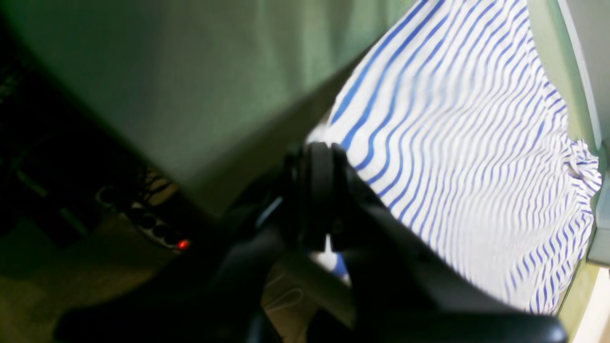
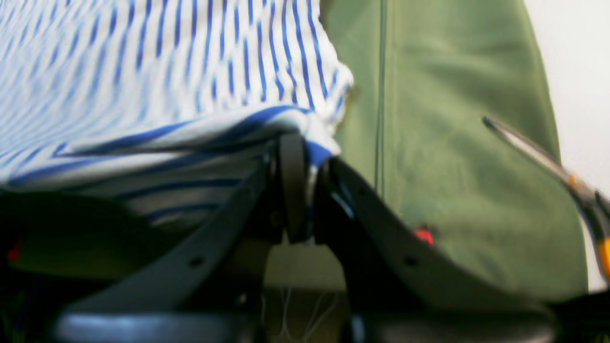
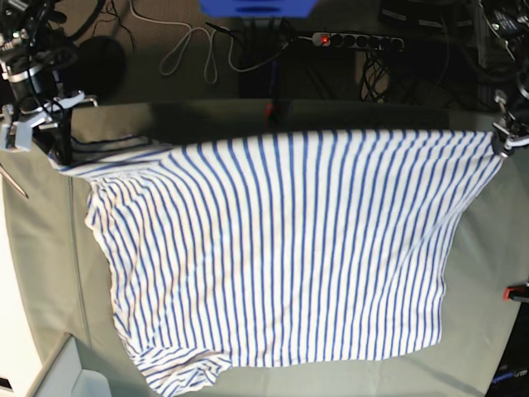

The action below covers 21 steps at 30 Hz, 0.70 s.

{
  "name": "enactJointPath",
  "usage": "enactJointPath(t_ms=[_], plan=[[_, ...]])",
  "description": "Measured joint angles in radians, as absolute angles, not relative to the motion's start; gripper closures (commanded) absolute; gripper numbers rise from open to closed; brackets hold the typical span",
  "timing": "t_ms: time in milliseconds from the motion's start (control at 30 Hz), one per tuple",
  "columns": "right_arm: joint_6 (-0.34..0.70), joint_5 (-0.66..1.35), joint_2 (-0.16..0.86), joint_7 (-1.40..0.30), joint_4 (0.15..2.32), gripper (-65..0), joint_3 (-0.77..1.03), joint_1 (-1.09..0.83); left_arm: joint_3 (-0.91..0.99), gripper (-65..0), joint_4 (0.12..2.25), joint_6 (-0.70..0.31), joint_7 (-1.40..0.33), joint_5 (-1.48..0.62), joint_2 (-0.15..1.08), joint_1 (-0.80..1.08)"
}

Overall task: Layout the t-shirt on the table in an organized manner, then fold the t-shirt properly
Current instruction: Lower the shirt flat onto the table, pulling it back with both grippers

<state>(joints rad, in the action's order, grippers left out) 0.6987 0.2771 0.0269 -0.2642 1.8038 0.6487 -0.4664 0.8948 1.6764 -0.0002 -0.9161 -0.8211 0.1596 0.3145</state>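
Both arms up at far edge of the table point(image 3: 488, 265), t-shirt point(image 3: 281, 256) stretched between them. Shirt spread wide over the grey-green cloth, stripes running near-to-far in base view; the far hem edge is lifted taut, rest of the fabric draped down onto the table toward the near side.

Left gripper point(image 1: 329, 190): fingers pressed together, pinching a corner of the striped fabric; a bit of white/blue pokes out below the pads. In base view it sits at the right far corner point(image 3: 502, 142).

Right gripper point(image 2: 305, 186): fingers closed tight on a bunched fold of shirt edge; blue stripe caught right at the pinch. Base view puts it at left far corner point(image 3: 51, 124).

Near-left part of shirt is rumpled, prob. a sleeve or collar area folded under, but too bunched to say which.

Red clamp point(image 3: 517, 291) on table's right edge, clear of fabric. Power strip point(image 3: 347, 39) w/ red light on floor beyond the table.

Step in hand, my read: layout stage, fold not begun. To do it well: keep both pinches firm, keep tension even betw. grippers so far edge stays straight, lower both together and parallel to table edge. Uneven drop would skew the stripes. Rumpled near-left corner will need flattening before any fold.
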Motion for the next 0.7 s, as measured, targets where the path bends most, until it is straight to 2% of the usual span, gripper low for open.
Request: enactJointPath(t_ms=[233,700], plan=[[0.699,0.266,-0.005,-0.288,1.784,0.0,0.649,-0.516,0.954,-0.1,1.564,0.000,-0.928,-0.820,0.161,0.304],[0.699,0.270,0.001,-0.268,1.768,0.0,0.640,-0.452,0.952,-0.1,1.553,0.004,-0.916,-0.816,0.154,0.245]])
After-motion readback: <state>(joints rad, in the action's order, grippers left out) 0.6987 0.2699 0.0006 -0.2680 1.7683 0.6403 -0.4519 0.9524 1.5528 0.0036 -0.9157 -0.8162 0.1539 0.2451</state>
